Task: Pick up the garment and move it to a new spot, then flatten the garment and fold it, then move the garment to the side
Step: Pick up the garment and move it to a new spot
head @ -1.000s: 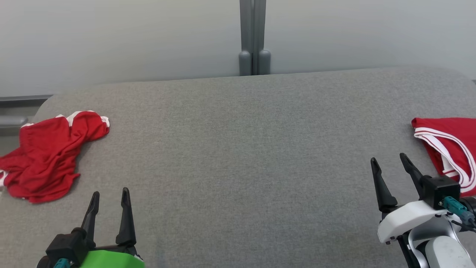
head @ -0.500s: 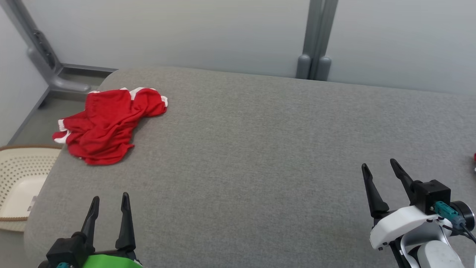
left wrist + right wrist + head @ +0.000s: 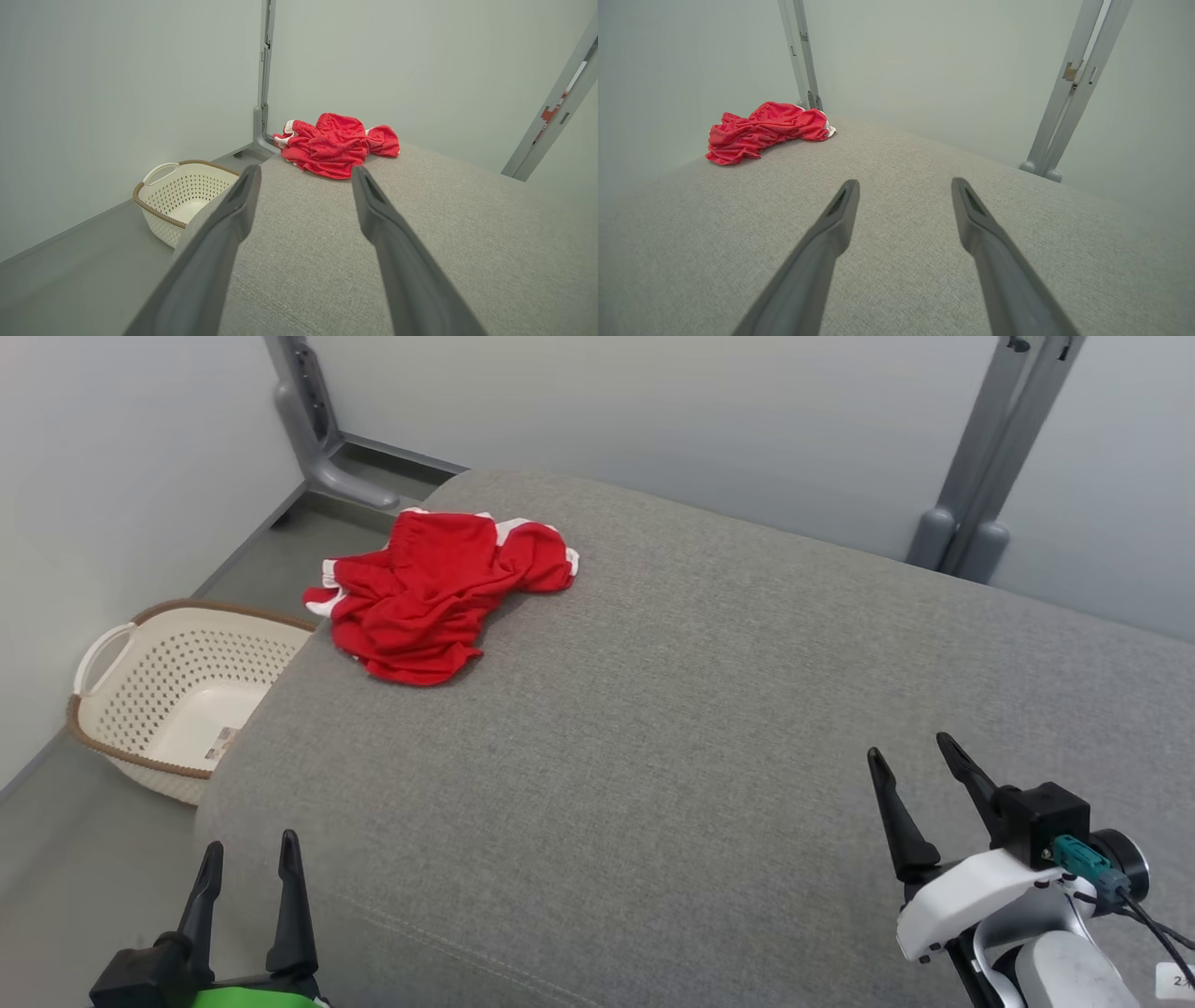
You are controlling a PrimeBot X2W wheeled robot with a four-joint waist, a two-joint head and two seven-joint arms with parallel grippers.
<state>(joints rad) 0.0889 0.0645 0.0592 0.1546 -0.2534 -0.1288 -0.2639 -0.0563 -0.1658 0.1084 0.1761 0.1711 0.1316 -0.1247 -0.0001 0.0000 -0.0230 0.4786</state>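
A crumpled red garment [image 3: 434, 593] with white trim lies near the far left corner of the grey padded table [image 3: 709, 728]. It also appears ahead of the fingers as the garment [image 3: 336, 144] in the left wrist view and as the garment [image 3: 763, 130] at the upper left of the right wrist view. My left gripper [image 3: 247, 861] hangs open at the lower left, over the table's near left edge, well short of the cloth. At the lower right my right gripper [image 3: 910, 756] is open above bare table, far from the garment. Nothing is between either pair of fingers.
A cream perforated laundry basket [image 3: 140, 691] with a brown rim stands on the floor left of the table; it is also the basket [image 3: 163, 196] in the left wrist view. Grey wall panels and metal posts [image 3: 980, 457] close in the back and left.
The camera has swung left: the whole picture shifted right, bringing the basket and floor into view and taking a second red garment at the right out of view. Both grippers stay open.
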